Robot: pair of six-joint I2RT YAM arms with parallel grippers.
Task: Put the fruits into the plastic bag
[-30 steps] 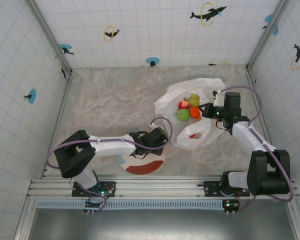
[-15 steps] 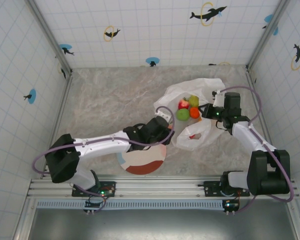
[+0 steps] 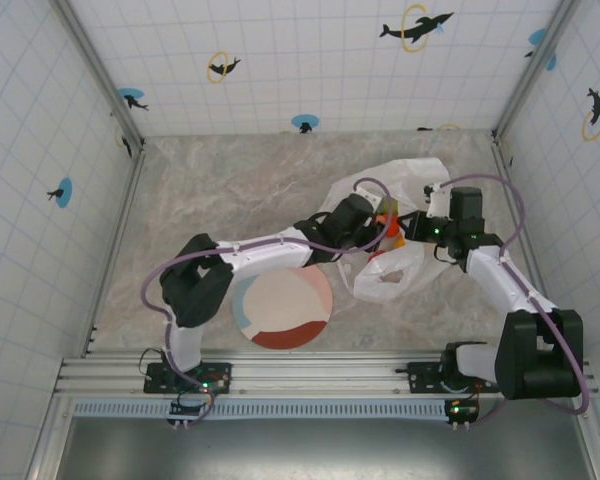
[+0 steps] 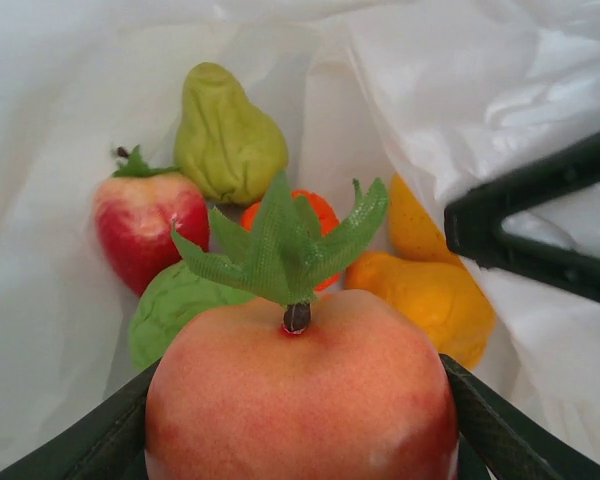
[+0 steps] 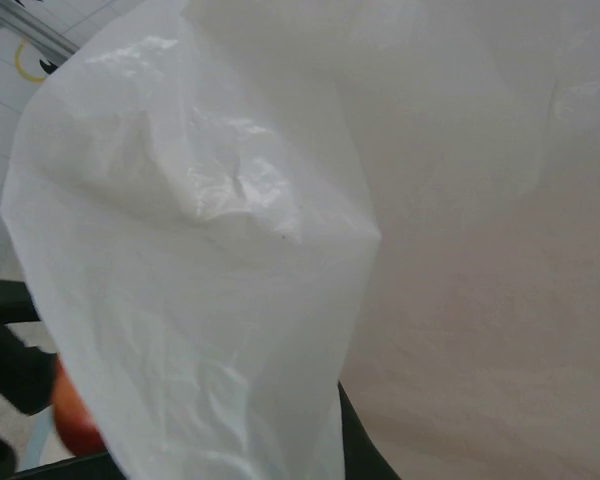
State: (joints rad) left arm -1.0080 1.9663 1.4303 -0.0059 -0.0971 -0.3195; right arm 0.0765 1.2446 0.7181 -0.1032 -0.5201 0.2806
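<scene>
My left gripper (image 4: 300, 430) is shut on a red-orange apple (image 4: 300, 390) with a green leaf, held over the open mouth of the white plastic bag (image 3: 395, 275). Inside the bag lie a yellow-green pear (image 4: 228, 135), a red apple (image 4: 148, 228), a green apple (image 4: 170, 310), an orange ball (image 4: 320, 212) and a yellow-orange fruit (image 4: 435, 300). In the top view the left gripper (image 3: 368, 214) reaches over the bag's left side. My right gripper (image 3: 420, 222) pinches the bag's right edge; the plastic bag (image 5: 280, 200) drapes over its dark finger (image 5: 365, 445).
The round pastel-patched plate (image 3: 282, 307) lies bare near the front, left of the bag. The right gripper's black fingers (image 4: 540, 235) stand close to the right of the held apple. Tiled walls enclose the marble table (image 3: 220, 190).
The left arm swung from above the plate up and right to the bag's mouth, carrying the apple. The right gripper kept its hold on the bag's edge.
</scene>
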